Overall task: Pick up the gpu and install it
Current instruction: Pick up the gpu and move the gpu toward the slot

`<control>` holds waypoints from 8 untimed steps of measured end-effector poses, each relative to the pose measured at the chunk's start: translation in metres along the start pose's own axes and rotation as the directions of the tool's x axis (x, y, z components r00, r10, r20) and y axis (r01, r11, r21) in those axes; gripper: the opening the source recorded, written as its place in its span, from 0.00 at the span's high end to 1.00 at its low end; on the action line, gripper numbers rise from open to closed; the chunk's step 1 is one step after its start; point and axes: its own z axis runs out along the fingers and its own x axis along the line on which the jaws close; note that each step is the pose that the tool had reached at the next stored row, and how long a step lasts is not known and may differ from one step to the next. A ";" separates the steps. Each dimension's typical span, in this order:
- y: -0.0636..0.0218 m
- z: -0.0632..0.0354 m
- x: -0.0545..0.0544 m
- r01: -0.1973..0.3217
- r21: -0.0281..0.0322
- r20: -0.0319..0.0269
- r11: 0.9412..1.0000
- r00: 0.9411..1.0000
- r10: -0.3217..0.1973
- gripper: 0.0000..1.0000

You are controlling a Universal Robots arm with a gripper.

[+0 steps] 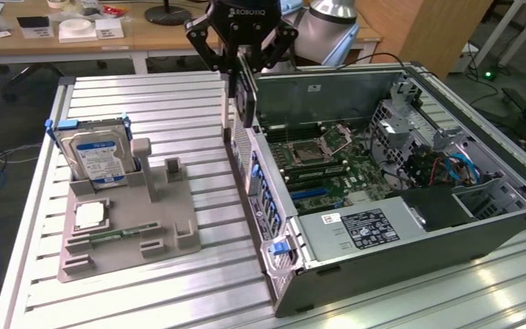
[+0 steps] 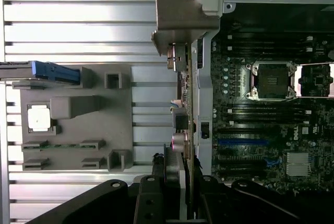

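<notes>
Fingers of the tool (image 1: pixel 242 68) are clamped on the gpu (image 1: pixel 243 96), which hangs from them on edge as a thin dark card, lifted off the slatted metal desk (image 1: pixel 153 96). In the exterior view the card sits over the rear wall of the open computer case (image 1: pixel 446 233), at the far end of that wall, and its lower end overlaps the wall's top edge; whether the two touch cannot be told. The case lies on its side on the desk with the motherboard (image 1: pixel 336 164) facing up, the processor socket (image 1: pixel 318 147) near its middle and the power supply (image 1: pixel 364 229) with its black label at the near end. On the exterior view's left, well apart from the card, a gray holder (image 1: pixel 167 212) lies on the desk. It carries a hard drive (image 1: pixel 96 154) with a blue-and-white label standing upright, a square processor chip (image 1: pixel 90 216) lying flat, and a narrow green memory stick (image 1: pixel 117 236) just beside the chip. From the wrist view the tool (image 2: pixel 180 182) grips the gpu (image 2: pixel 182 130) seen edge-on, with its silver end bracket (image 2: pixel 182 15) at the far end. The card runs along the case's rear wall, between the gray holder (image 2: pixel 120 125) on one side and the motherboard (image 2: pixel 261 130) on the other.
</notes>
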 end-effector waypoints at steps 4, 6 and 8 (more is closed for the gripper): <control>0.0001 0.0000 -0.008 0.000 0.000 0.000 1.000 1.000 0.000 0.72; 0.0002 0.0000 -0.011 0.000 0.000 0.000 1.000 1.000 0.000 0.72; 0.0002 0.0000 -0.015 0.000 0.000 0.000 1.000 1.000 0.000 0.72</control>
